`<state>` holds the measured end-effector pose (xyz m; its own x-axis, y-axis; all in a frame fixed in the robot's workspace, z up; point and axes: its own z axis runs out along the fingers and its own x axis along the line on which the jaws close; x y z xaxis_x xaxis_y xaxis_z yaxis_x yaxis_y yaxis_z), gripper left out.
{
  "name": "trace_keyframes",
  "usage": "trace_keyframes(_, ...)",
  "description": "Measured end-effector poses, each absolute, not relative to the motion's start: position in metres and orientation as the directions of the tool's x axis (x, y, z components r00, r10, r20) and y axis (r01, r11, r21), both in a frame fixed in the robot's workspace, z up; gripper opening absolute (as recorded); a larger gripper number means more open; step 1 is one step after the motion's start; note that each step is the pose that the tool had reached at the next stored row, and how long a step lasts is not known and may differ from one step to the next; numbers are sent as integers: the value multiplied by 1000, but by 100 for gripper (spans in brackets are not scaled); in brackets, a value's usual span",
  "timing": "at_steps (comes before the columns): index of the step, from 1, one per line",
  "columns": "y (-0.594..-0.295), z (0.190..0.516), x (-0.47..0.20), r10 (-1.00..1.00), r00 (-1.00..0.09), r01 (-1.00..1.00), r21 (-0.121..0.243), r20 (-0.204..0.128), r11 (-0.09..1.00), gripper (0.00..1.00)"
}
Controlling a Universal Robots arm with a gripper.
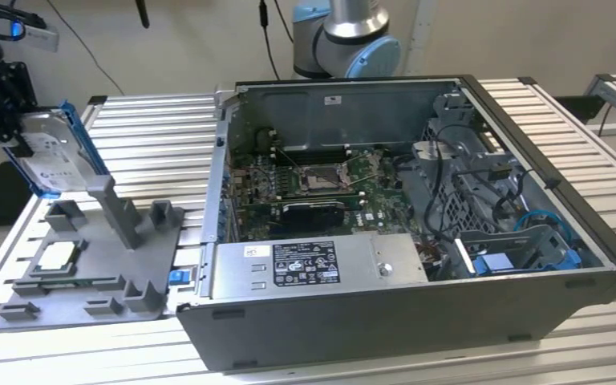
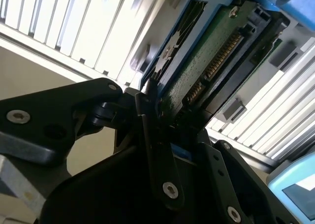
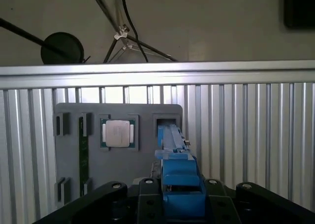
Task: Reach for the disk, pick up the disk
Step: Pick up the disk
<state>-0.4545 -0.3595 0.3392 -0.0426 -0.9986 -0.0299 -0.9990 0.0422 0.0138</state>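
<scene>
The disk [image 1: 60, 152], silver-grey with a white label and a blue frame, hangs tilted at the exterior view's left, over the grey fixture plate [image 1: 94, 269]. Its lower end is close to the plate's upright post [image 1: 115, 210]. My gripper [image 1: 22, 132] is shut on its upper end. In the second wrist view the black fingers [image 2: 153, 150] clamp the disk [image 2: 206, 61], whose green circuit board and connector face the camera. In the first wrist view the disk's blue edge [image 3: 176, 155] runs out from between the gripper [image 3: 182, 192] fingers, above an open slot [image 3: 166, 120] in the plate.
A small square silver chip [image 1: 57, 255] sits in the fixture plate. An open computer case [image 1: 415, 208] with a grey power-supply box [image 1: 314, 263] takes the middle and right of the slatted metal table [image 1: 158, 120]. The arm's base [image 1: 346, 40] stands behind the case.
</scene>
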Motion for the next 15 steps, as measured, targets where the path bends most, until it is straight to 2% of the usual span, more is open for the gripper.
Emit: trace_keyframes(15,-360,358,-454,-999,-36,-999,14,-30,36,0)
